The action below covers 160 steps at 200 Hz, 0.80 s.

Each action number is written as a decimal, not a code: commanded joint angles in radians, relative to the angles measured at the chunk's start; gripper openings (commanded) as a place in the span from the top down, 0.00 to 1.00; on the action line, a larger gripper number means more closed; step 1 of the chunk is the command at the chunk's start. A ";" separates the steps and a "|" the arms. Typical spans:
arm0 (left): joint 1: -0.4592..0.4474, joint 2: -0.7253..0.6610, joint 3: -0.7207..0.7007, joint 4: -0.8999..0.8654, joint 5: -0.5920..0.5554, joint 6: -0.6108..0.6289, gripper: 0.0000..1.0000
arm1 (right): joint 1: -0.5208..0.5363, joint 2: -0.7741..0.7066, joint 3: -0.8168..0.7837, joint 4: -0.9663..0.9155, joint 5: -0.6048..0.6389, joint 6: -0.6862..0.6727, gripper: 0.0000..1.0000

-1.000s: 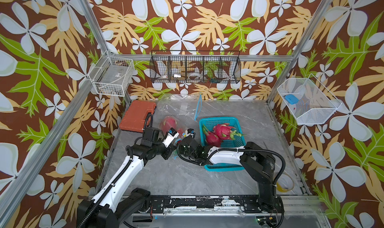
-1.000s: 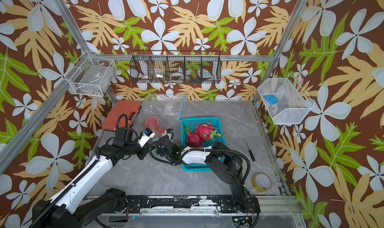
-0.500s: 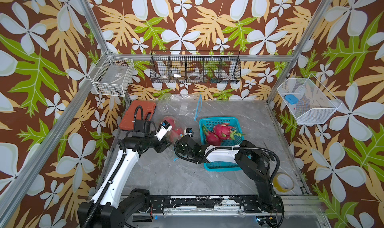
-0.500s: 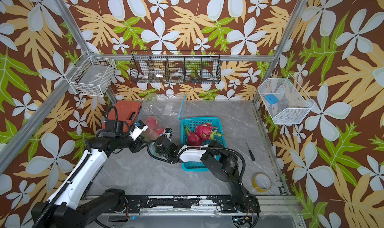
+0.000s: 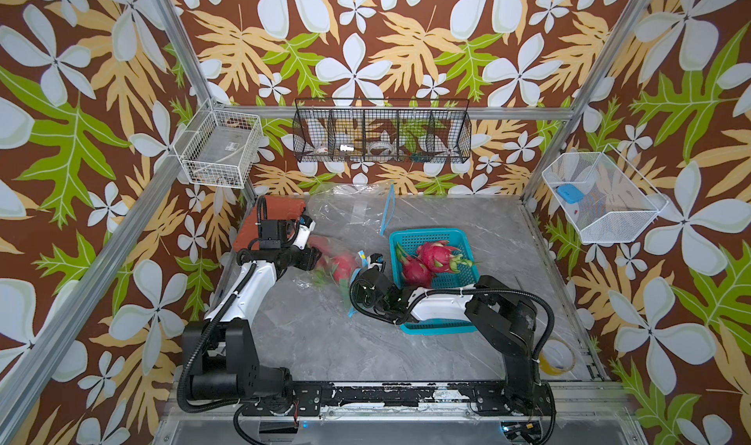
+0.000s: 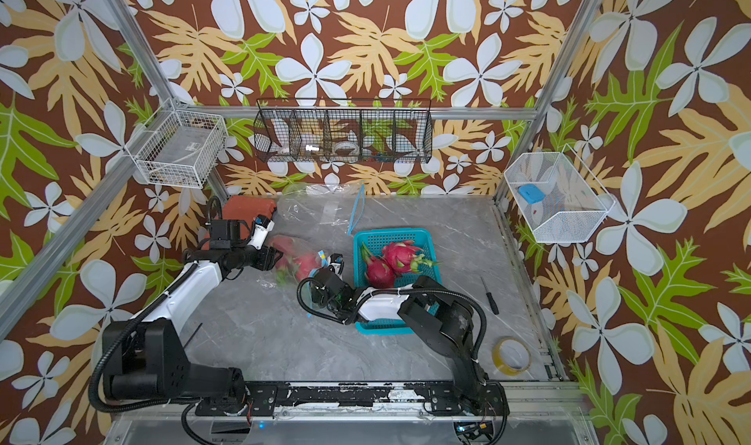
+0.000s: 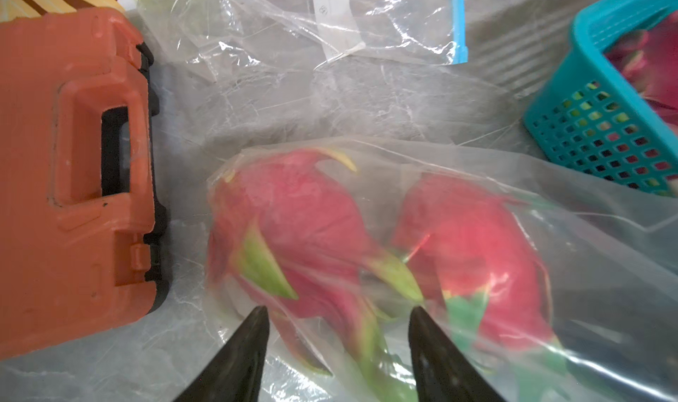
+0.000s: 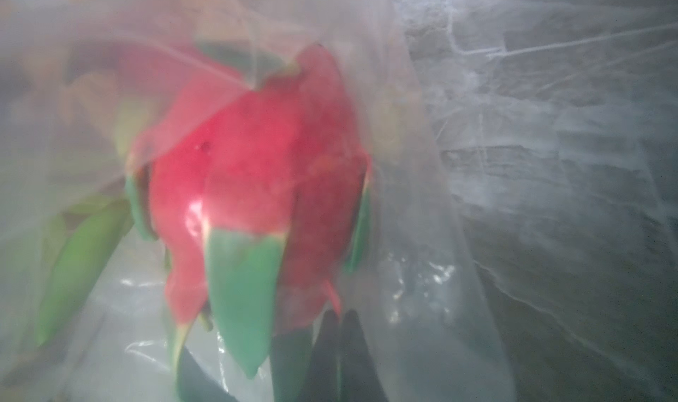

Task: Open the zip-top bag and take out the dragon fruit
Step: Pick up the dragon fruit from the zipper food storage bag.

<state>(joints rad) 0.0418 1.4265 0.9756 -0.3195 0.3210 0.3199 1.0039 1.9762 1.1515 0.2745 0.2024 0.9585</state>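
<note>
Two magenta-pink, green-scaled dragon fruits lie side by side inside a clear plastic zip-top bag on the grey marble-patterned table, blurred by the film. The left gripper hovers over them, jaws apart, touching nothing. The right gripper has its jaws pressed together on the bag's film; the wrist view is fogged by plastic. Two more fruits rest in the teal plastic basket, partly hidden by the right arm.

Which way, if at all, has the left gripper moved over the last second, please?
Yes. The left gripper has drawn back toward the orange case, away from the blue basket, and now stands open over the bagged dragon fruit.
</note>
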 commanded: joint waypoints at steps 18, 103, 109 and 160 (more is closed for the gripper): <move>0.021 -0.016 -0.078 0.078 -0.043 0.067 0.39 | 0.007 -0.081 0.020 0.002 -0.010 -0.091 1.00; 0.020 -0.071 -0.291 0.206 -0.137 0.155 0.42 | 0.006 -0.235 -0.082 -0.037 -0.157 -0.179 1.00; 0.020 -0.069 -0.291 0.207 -0.141 0.153 0.42 | 0.006 -0.243 -0.082 -0.049 -0.172 -0.190 1.00; 0.019 -0.073 -0.269 0.212 -0.124 0.117 0.43 | 0.005 -0.360 -0.120 -0.251 -0.271 -0.300 1.00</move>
<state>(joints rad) 0.0616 1.3586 0.6956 -0.1364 0.1905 0.4526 1.0077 1.6646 1.0485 0.0982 -0.0078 0.7391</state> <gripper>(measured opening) 0.573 0.049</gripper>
